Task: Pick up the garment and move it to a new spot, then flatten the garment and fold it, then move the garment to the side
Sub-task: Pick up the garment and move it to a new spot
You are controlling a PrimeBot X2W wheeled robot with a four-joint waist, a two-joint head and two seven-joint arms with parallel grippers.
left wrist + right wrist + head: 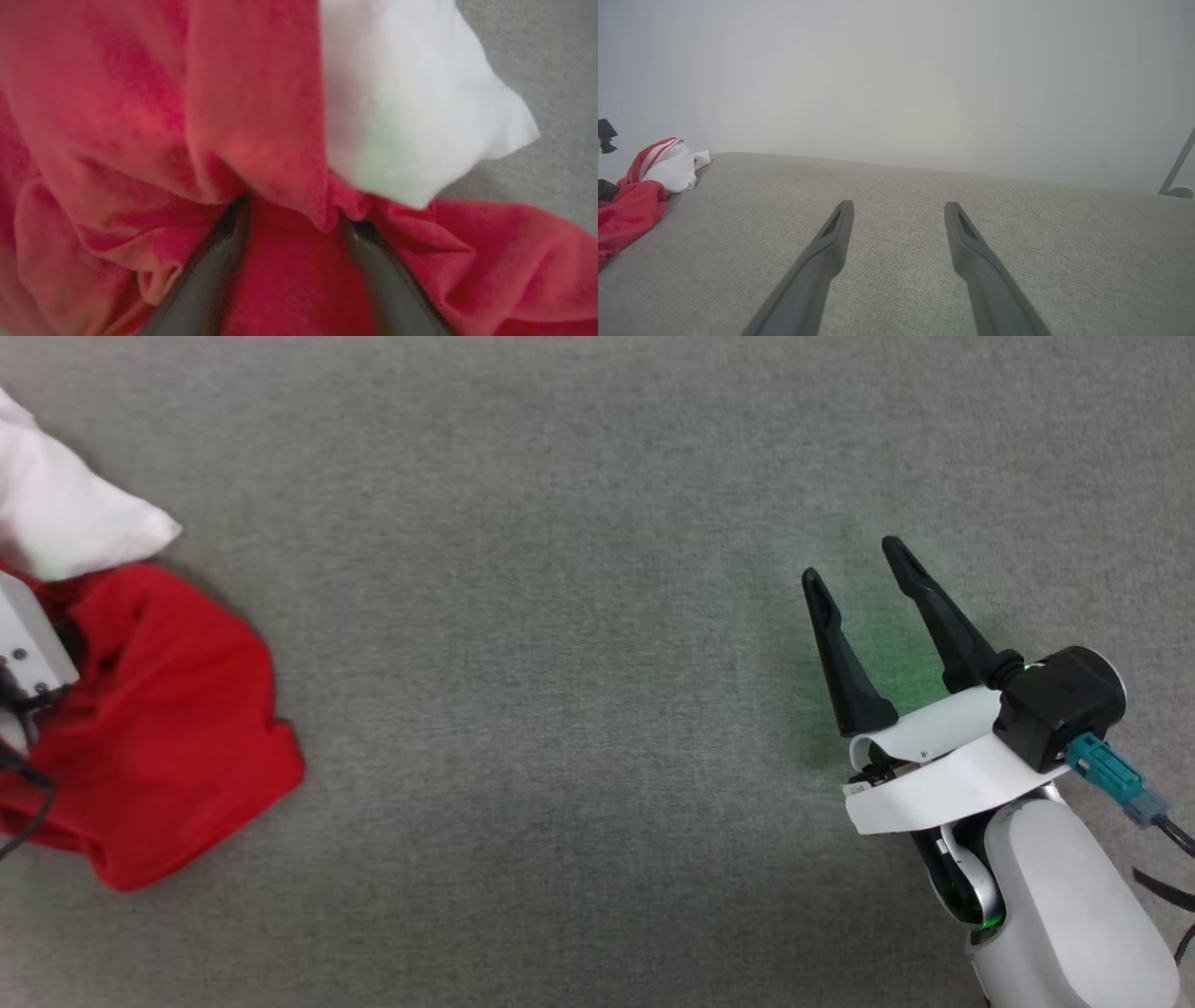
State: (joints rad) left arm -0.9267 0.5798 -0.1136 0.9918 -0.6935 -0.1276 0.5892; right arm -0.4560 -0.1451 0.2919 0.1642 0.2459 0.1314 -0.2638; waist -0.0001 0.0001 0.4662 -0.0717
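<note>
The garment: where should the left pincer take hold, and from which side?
Probably the raised red fold of the garment, lying between the fingers of the open left pincer. Close in from the pincer's present side: that ridge stands up from the heap, so both fingers can straddle it.

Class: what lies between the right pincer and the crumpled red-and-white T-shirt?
Bare grey woven surface alone, seen in the head view, separates the open right pincer from the crumpled red-and-white knit T-shirt.
</note>
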